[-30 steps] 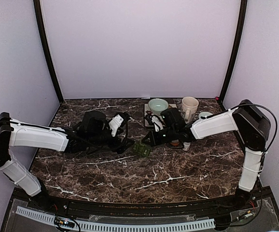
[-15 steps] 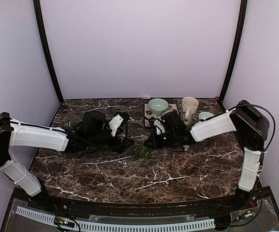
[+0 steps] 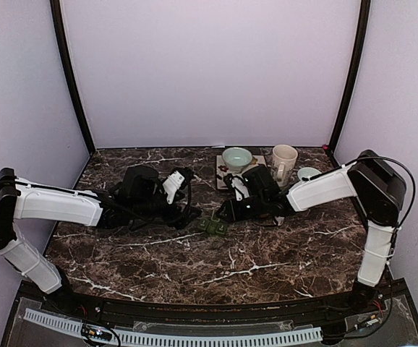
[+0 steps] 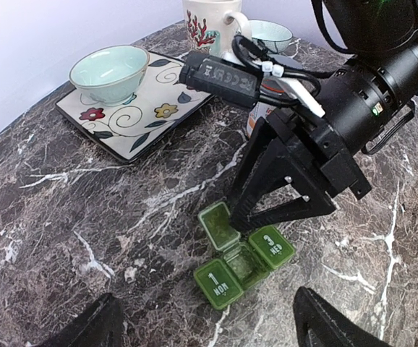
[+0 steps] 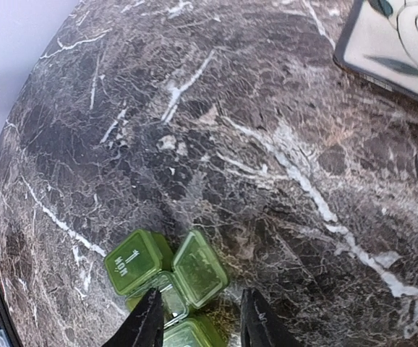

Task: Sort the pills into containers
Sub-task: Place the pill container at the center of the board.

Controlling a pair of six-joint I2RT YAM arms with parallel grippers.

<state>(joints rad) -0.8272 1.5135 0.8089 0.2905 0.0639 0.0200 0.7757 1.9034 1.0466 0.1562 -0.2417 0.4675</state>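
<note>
The left claw (image 4: pixel 207 322) gapes wide, and its two black fingers hold nothing. Bare dark marble tabletop (image 3: pixel 122 253) runs from its left and near side out to the table's edge. Just ahead of it, below the right claw's tips, lies the small dark green plastic pill box (image 4: pixel 244 259) with three square compartments. Its outer lids read "1 MON" and "3 WED", and the middle lid stands flipped open. The right claw (image 5: pixel 200 316) has its fingers parted just over the box and grips nothing; whether they touch it cannot be told. Open marble spreads on this claw's near side too. Beyond it, a flowered rectangular ceramic tray (image 4: pixel 147 119) carries a pale green bowl (image 4: pixel 109 72). Farther right stands a cream mug with a red coral pattern (image 4: pixel 207 22).
</note>
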